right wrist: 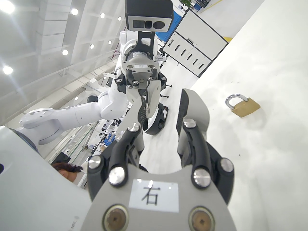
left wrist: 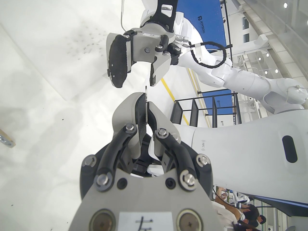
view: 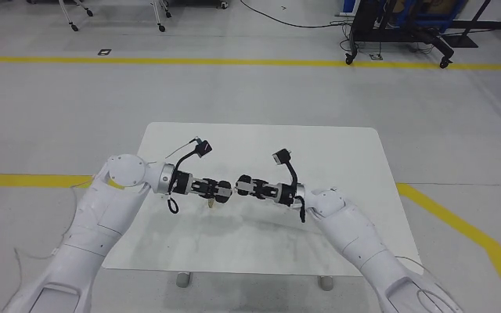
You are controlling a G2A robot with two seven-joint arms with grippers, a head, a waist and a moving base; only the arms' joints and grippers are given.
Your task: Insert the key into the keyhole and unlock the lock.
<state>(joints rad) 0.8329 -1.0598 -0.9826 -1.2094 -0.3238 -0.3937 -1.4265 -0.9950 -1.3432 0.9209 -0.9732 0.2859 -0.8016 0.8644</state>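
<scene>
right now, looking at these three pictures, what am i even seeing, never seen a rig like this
This is a two-armed robot working at a white table. One picture looks down from a camera above the arms. The other two come from a camera on each wrist, so each shows its own gripper up close. The left gripper is shut on a thin metal key. The right gripper faces it, open and empty. A brass padlock lies on the table, apart from both.

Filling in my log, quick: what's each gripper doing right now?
Left gripper: closed on the key.
Right gripper: open, holding nothing.
</scene>
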